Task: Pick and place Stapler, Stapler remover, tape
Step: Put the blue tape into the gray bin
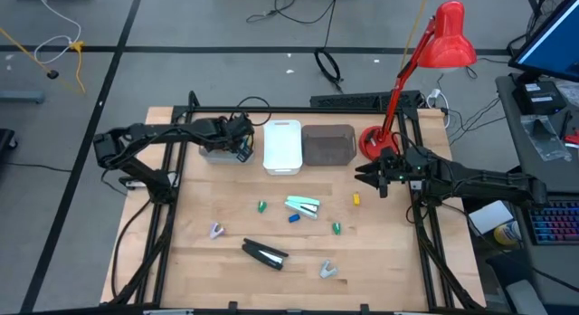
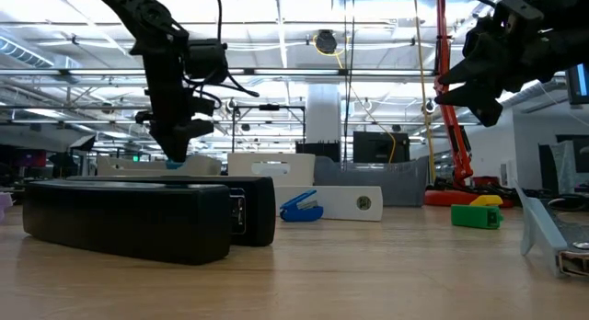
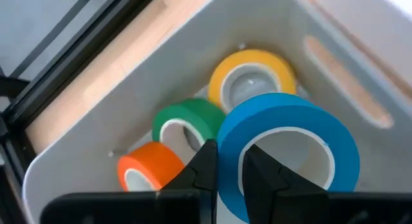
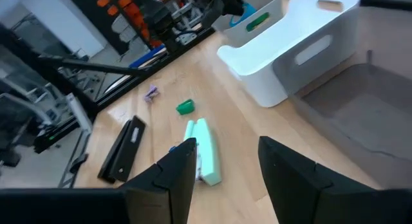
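The blue ring-shaped tape roll (image 3: pixel 290 147) is clamped in the left end effector (image 3: pixel 228 176) above the grey bin (image 3: pixel 84 114) at the table's (image 1: pixel 199 261) eleven o'clock, already holding yellow, green and orange rolls, while staplers remain untouched and the right end effector (image 4: pixel 225 159) hangs open at three o'clock.

Probably a robotics lab: a wooden table (image 1: pixel 226 261) framed by rails, floor cables (image 1: pixel 54 52), industrial ceiling lights (image 2: pixel 304 17).
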